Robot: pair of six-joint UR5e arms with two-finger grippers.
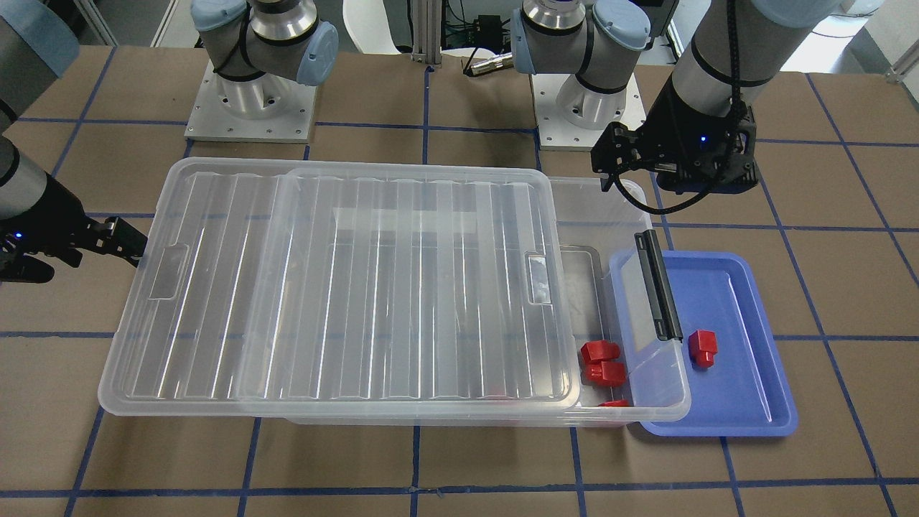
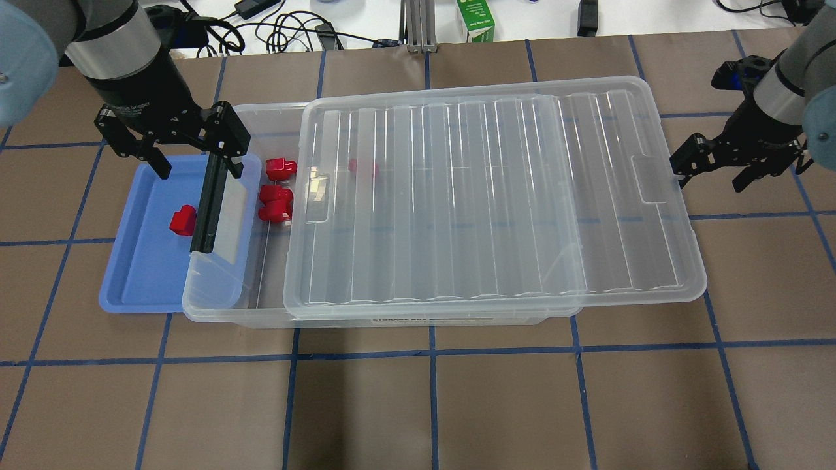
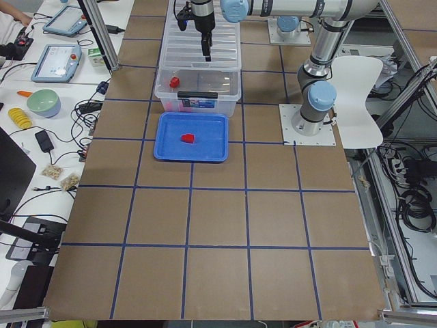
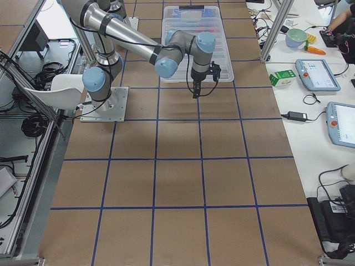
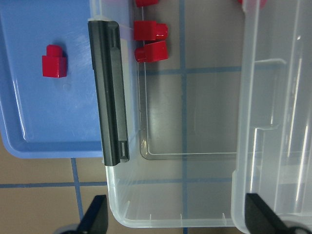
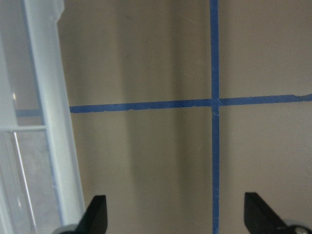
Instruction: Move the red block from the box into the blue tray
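Currently the left gripper (image 2: 196,171) points straight down above the seam between the blue tray (image 2: 140,287) and the open left end of the box (image 2: 215,307), hovering over the black latch (image 2: 210,209). Its fingers are spread wide and hold nothing, and it is clear of everything below. The right gripper (image 2: 710,179) hangs off a bent wrist, aimed down at bare table (image 2: 431,405) just past the right edge of the lid (image 2: 496,196). Its fingers are also apart and empty, and its wrist view shows only brown surface, blue tape lines and the lid's rim. The red block (image 2: 183,220) lies in the blue tray, on the tray floor near the latch side, touching neither gripper. The tray sits just beside the box's left end, and from above the box rim overlaps the tray's edge. The lid rests on the box, offset toward the robot's right, overhanging that end and leaving the left end uncovered. Counts: one red block in the tray; four other red pieces in the box, three in the uncovered end (image 2: 281,169) and one under the lid (image 2: 363,168); one tray, one box, one lid. Writing: a label strip (image 2: 431,320) on the box's near wall and the print on the left gripper's body are too small to read.
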